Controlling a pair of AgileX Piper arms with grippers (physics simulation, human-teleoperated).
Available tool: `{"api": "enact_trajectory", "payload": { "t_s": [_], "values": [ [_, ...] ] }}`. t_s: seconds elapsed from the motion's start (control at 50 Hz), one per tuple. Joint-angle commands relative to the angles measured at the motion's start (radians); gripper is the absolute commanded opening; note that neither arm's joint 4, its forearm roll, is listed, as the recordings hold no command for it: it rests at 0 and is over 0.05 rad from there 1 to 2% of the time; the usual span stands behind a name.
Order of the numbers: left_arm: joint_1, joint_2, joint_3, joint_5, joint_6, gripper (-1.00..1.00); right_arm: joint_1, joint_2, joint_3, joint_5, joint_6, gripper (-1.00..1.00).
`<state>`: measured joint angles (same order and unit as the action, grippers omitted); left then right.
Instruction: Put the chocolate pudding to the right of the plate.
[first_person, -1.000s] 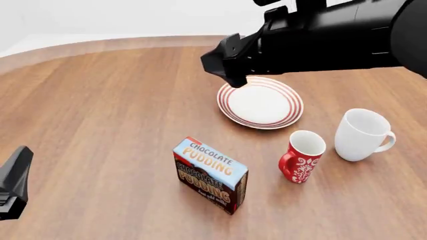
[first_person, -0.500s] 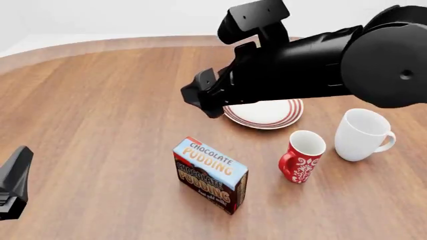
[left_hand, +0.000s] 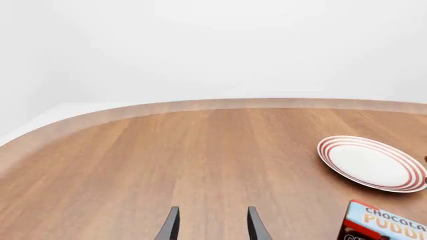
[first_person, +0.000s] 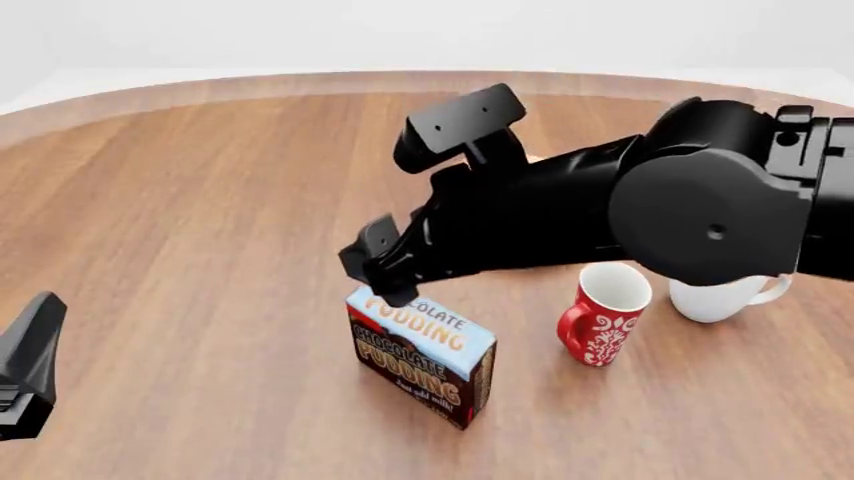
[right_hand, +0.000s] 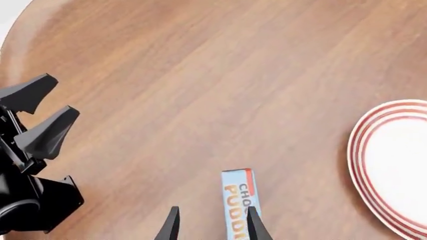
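Note:
The chocolate pudding (first_person: 422, 352) is a brown and red carton with a light-blue top, standing on the table near the front middle. My right gripper (first_person: 382, 268) is open and hovers just above the carton's far left top corner. In the right wrist view the carton (right_hand: 238, 199) lies just beyond the open fingertips (right_hand: 171, 225). The plate (right_hand: 395, 161) is white with red rings; my right arm hides it in the front view. It also shows in the left wrist view (left_hand: 371, 162), beyond the carton (left_hand: 385, 223). My left gripper (left_hand: 213, 227) is open and empty, low at the front left (first_person: 32, 352).
A red patterned mug (first_person: 603, 312) stands right of the carton. A white mug (first_person: 721, 298) stands further right, partly behind my right arm. The curved far edge of the wooden table (left_hand: 200, 105) runs along the back. My left gripper also shows in the right wrist view (right_hand: 35, 131).
My right arm has swung down and toward the front left, from over the plate to just above the pudding carton. It now covers the plate. The left arm and the objects have not moved.

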<state>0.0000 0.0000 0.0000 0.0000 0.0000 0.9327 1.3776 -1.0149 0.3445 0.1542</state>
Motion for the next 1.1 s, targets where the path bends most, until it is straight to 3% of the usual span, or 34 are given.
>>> {"api": "enact_trajectory", "payload": {
  "t_s": [0.02, 0.26, 0.5, 1.1],
  "values": [
    [0.0, 0.0, 0.0, 0.0, 0.0, 1.0, -0.002, 0.016, 0.028, -0.015, -0.003, 1.0],
    [0.0, 0.0, 0.0, 0.0, 0.0, 1.0, -0.032, 0.017, -0.017, 0.035, -0.04, 1.0],
    [0.0, 0.0, 0.0, 0.0, 0.0, 1.0, -0.089, 0.048, -0.023, 0.013, -0.072, 1.0],
    [0.0, 0.0, 0.0, 0.0, 0.0, 1.0, -0.079, 0.137, 0.021, -0.076, -0.019, 1.0]
  ]
}}
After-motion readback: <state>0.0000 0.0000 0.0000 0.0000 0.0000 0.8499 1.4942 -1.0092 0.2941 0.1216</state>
